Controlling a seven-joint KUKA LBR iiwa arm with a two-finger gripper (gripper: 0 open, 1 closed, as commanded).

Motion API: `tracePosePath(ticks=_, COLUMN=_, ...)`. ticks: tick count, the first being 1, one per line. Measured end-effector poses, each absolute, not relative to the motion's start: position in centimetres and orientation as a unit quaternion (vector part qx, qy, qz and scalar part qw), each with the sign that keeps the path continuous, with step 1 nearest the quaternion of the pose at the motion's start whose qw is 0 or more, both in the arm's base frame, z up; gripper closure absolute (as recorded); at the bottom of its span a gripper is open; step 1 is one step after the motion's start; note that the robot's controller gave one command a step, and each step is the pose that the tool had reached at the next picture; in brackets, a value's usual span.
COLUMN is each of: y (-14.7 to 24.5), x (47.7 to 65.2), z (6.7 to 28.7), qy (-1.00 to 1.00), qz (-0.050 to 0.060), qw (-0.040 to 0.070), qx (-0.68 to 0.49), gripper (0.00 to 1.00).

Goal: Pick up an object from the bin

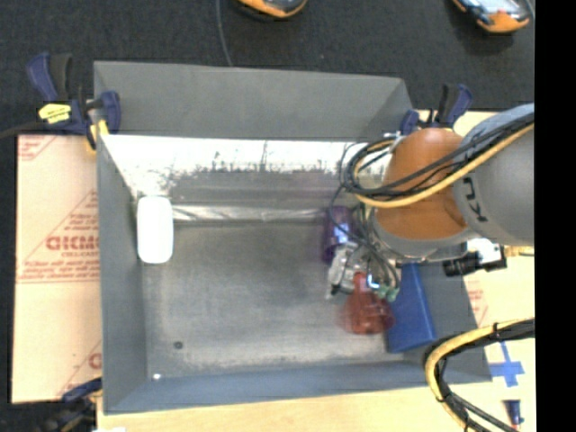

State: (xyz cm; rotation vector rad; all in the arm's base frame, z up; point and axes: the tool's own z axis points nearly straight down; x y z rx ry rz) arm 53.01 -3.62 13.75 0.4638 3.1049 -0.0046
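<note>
Red and see-through, a small lumpy thing (364, 313) is lying on the floor of the grey bin (243, 106), just on the near side of the gripper (353, 275) and partly tucked under it. It is looking to me like the piece being gone for, though I am not seeing it clamped. Whether the gripper is standing apart or together I cannot tell, since it is sitting low in a clutter of metal and wire beneath the arm's orange cover (423, 183). A purple thing (337, 232) is resting just on the far side of the gripper, perhaps touching it. A flat blue slab (414, 309) is leaning beside the gripper, toward the wall where the arm is coming in. A white oblong piece (154, 229) is lying well apart from the gripper, clear across the floor. I am judging this to be the descent or the closing onto the red piece. The next move is calling for a firm grip on it alone and a straight lift, with the purple thing and the slab left behind.
</note>
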Motion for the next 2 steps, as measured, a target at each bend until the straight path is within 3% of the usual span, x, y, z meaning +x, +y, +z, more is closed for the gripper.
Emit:
tracePosePath(ticks=1, y=-8.2, x=48.3, z=17.1, qy=0.996, qz=0.000, qw=-0.003, qx=0.092, gripper=1.00)
tracePosePath(ticks=2, y=-6.2, x=49.7, z=14.7, qy=1.000, qz=0.000, qw=0.002, qx=-0.026, gripper=1.00)
